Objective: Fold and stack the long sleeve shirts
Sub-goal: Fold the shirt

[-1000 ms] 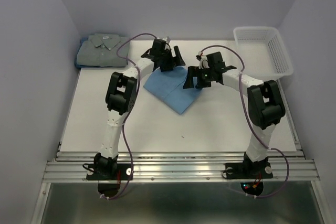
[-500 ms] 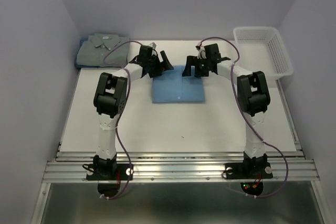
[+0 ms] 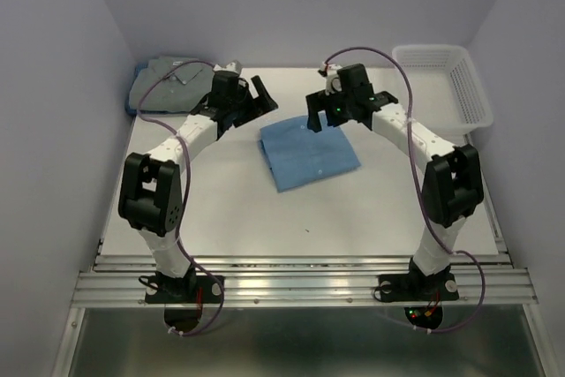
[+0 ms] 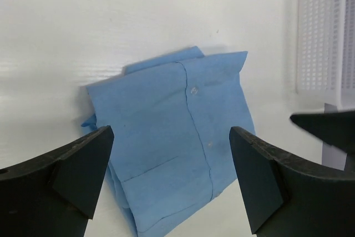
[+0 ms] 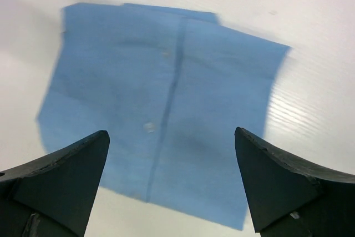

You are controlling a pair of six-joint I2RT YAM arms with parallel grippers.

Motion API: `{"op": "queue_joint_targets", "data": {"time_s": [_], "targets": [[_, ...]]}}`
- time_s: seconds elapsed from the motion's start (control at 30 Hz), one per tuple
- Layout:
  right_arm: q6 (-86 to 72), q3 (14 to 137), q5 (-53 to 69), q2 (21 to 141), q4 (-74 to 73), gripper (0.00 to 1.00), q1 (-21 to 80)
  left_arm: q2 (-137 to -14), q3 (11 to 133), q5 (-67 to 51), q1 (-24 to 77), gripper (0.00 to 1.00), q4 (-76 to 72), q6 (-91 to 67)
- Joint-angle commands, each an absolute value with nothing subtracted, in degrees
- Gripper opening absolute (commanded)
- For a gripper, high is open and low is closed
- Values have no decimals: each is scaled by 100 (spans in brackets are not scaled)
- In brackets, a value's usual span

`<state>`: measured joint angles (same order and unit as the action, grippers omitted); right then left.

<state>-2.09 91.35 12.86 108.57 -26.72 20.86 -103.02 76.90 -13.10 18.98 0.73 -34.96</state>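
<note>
The light blue shirt (image 3: 308, 153) lies folded flat in the middle of the table, turned slightly askew. It shows in the left wrist view (image 4: 175, 137) with pocket and button placket up, and in the right wrist view (image 5: 161, 104). The grey-green shirt (image 3: 168, 83) lies folded at the far left corner, collar visible. My left gripper (image 3: 250, 100) is open and empty, above the table left of the blue shirt's far edge. My right gripper (image 3: 328, 113) is open and empty, above the blue shirt's far right edge.
A white plastic mesh basket (image 3: 441, 81) stands at the far right corner; it also shows in the left wrist view (image 4: 324, 31). The purple walls close in the table on three sides. The white table (image 3: 265, 218) ends at a metal rail near my bases.
Both grippers rose away from the blue shirt and moved apart, the left one toward the grey-green shirt. The blue shirt has rotated and now lies askew on the table.
</note>
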Motion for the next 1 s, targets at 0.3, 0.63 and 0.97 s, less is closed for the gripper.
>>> {"op": "queue_joint_targets", "data": {"time_s": [0.3, 0.63, 0.97], "targets": [[360, 9323, -1104, 11301, -2618, 100, 4798, -8324, 5593, -800, 1038, 99, 229, -3946], [317, 10827, -2698, 12980, -2944, 100, 4983, -6865, 4201, -572, 659, 99, 149, -4175], [-122, 10538, -2523, 13473, -3612, 72, 4983, -6741, 4307, -264, 457, 99, 466, -3929]]}}
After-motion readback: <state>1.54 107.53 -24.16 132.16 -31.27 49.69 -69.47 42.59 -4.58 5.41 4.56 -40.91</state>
